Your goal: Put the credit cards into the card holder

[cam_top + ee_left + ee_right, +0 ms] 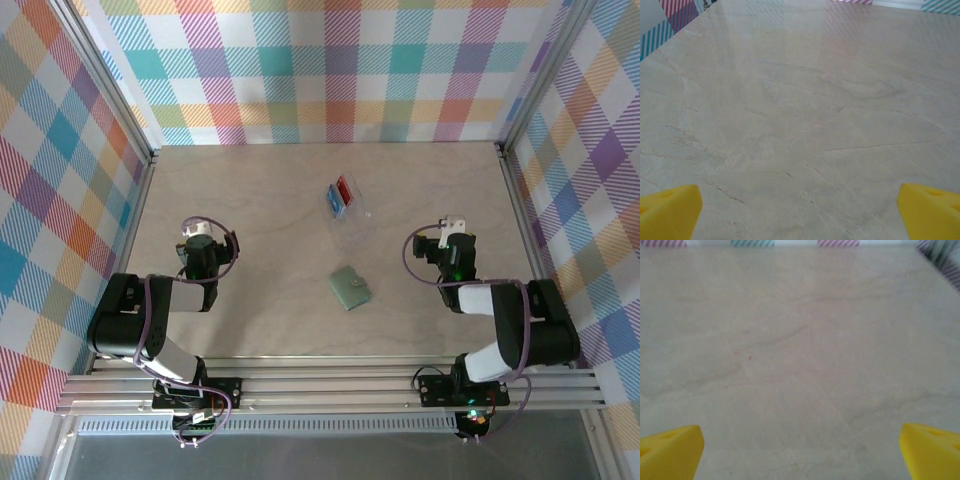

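The credit cards (341, 196), red and blue, stand in a clear plastic tray (351, 222) near the table's middle. In front of the tray, the grey-green card holder (350, 288) lies flat and folded shut on the table. My left gripper (197, 231) rests well to the left of it, and my right gripper (452, 228) well to the right. In the left wrist view the yellow fingertips (670, 212) stand wide apart over bare table, the left gripper (800, 212) open and holding nothing. The right gripper (800, 452) is open too, its yellow fingertips (671, 451) spread over bare tabletop.
The pale marbled table (250, 200) is fenced by checked cloth walls on three sides. Aluminium rails (330, 385) run along the near edge where both arm bases are bolted.
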